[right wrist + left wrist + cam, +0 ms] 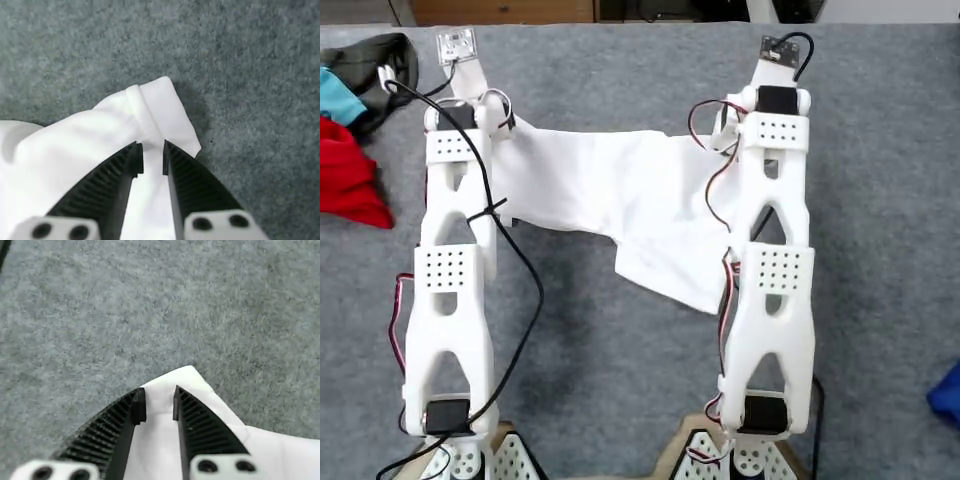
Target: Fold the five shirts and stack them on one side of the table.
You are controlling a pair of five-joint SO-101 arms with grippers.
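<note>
Barely started. About to pinch ends of unfolded white shirt with left gripper and right gripper; heap at worktop's far-left corner not yet folded.

— Where's the shirt?
— Centre of the table, spread between the arms, far ends under the left gripper and right gripper
— Others?
— Heap of clothes at ten o'clock (by the edge), another cloth at four

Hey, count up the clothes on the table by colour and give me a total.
white shirt: 1
red garment: 1
teal garment: 1
dark olive garment: 1
blue cloth, at the table's edge: 1
Total: 5
</note>
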